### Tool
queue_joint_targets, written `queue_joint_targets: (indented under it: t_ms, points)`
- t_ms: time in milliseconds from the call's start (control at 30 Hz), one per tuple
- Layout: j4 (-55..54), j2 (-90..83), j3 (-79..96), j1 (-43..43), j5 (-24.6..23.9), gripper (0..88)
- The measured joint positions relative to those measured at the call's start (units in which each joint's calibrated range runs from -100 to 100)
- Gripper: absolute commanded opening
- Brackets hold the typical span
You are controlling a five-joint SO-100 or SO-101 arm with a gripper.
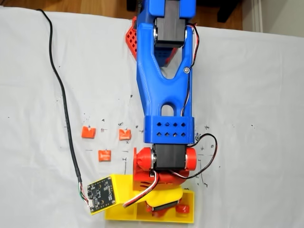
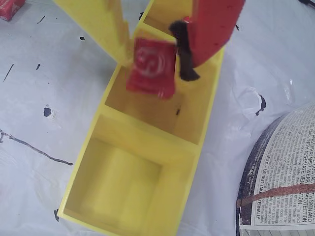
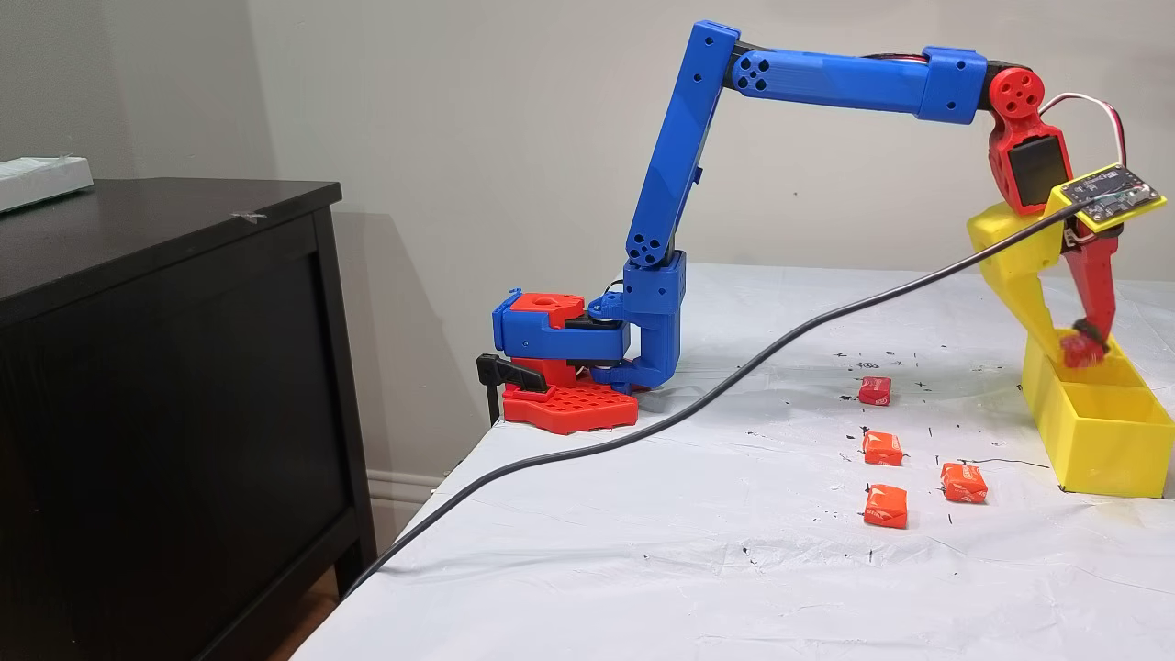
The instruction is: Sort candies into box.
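My gripper (image 2: 155, 66) is opening, letting go of a red candy (image 2: 150, 69) between the yellow finger (image 2: 106, 24) and the red finger (image 2: 211, 29). It hangs just over a compartment of the yellow box (image 2: 147, 140). In a fixed view from the side, the gripper (image 3: 1083, 347) lets go of the candy over the box (image 3: 1102, 431). On the cloth lie three orange candies (image 3: 883, 447) (image 3: 886, 506) (image 3: 964, 482) and one red candy (image 3: 875, 390). The fixed view from above shows the orange candies (image 1: 88, 132) (image 1: 125, 134) (image 1: 104, 155) left of the arm, beyond the box (image 1: 124, 190).
A black cable (image 3: 643, 422) runs across the white cloth to the camera board (image 1: 100, 194) on the wrist. A round roll with printed text (image 2: 285, 167) sits close to the box's right side. The arm's base (image 3: 565, 367) stands at the table's back edge, with a dark cabinet (image 3: 165, 367) beside it.
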Motion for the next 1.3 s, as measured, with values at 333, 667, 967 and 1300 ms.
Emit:
queue_joint_targets:
  t_ms: [333,667,967,1300]
  points:
    - [1.35,0.00,-1.63,0.00,0.00,24.8]
    - [2.54,-0.34,-1.71,0.00,-1.37,0.2]
    - [8.57,-8.12,-1.71,0.70,-3.76,0.2]
    - [20.00,-18.78,4.79,1.56,-1.32,0.1]
